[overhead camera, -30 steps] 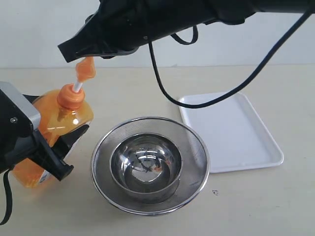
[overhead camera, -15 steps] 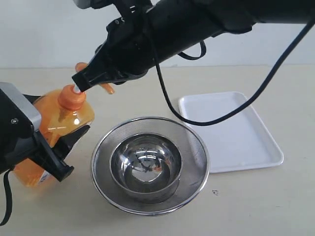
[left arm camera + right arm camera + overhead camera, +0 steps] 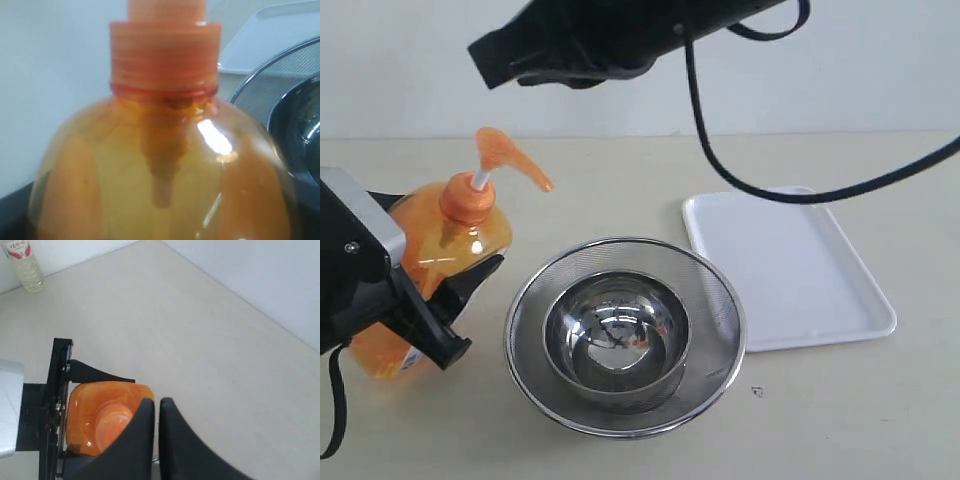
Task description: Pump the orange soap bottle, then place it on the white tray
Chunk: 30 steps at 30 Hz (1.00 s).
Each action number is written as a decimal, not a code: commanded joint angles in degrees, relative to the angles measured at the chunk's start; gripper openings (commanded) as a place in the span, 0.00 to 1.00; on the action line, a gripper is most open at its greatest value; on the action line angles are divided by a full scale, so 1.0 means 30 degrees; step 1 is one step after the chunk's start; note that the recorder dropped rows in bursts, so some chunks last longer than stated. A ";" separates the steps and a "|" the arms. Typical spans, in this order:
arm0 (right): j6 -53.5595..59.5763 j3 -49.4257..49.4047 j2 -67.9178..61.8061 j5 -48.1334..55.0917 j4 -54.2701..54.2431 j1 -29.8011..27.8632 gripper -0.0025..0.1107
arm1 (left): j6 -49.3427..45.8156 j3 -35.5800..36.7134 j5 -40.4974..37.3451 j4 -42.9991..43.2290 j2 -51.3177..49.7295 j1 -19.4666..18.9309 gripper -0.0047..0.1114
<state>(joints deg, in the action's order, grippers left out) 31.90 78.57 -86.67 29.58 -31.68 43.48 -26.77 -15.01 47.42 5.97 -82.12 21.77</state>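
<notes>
The orange soap bottle (image 3: 440, 250) stands tilted on the table at the left, its pump head (image 3: 502, 152) raised on its white stem. My left gripper (image 3: 470, 305) is shut on the bottle's body, one black finger on each side. The bottle (image 3: 160, 175) fills the left wrist view. My right gripper (image 3: 485, 52) hangs shut well above the pump head, touching nothing. In the right wrist view its closed fingertips (image 3: 152, 404) hover over the bottle (image 3: 95, 415), seen from above. The white tray (image 3: 790, 265) lies bare at the right.
A round steel mesh strainer (image 3: 715, 300) with a steel bowl (image 3: 617, 335) inside sits in the middle, between bottle and tray. The right arm's black cable (image 3: 760, 190) hangs over the tray's far edge. A small clear bottle (image 3: 22, 262) stands far off.
Half a second ago my right gripper was pressing the pump head down. It has since lifted high, and the pump head has sprung back up. The left gripper and bottle stayed put.
</notes>
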 commanded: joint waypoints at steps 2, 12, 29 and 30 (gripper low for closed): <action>-0.2380 -0.0498 0.2256 0.0235 0.2215 -0.0057 0.02 | -0.0806 -0.0240 0.1340 0.0321 -0.0182 0.0079 0.08; -0.1859 -0.2440 0.3351 0.0200 0.1489 0.1697 0.02 | -0.0953 -0.0240 0.1130 0.1524 -0.0182 0.0079 0.08; -0.1146 -0.3317 0.0425 -0.1498 0.0022 0.1697 0.02 | -0.0305 -0.0240 0.0746 0.1817 -0.0182 0.0079 0.08; -0.1140 -0.3317 0.0283 -0.1498 0.0056 0.1697 0.02 | -0.0305 -0.0240 0.0746 0.1817 -0.0182 0.0079 0.08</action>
<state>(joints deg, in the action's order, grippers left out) 27.96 68.77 -85.33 25.81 -31.08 48.47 -28.16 -15.01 46.91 11.15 -83.07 21.77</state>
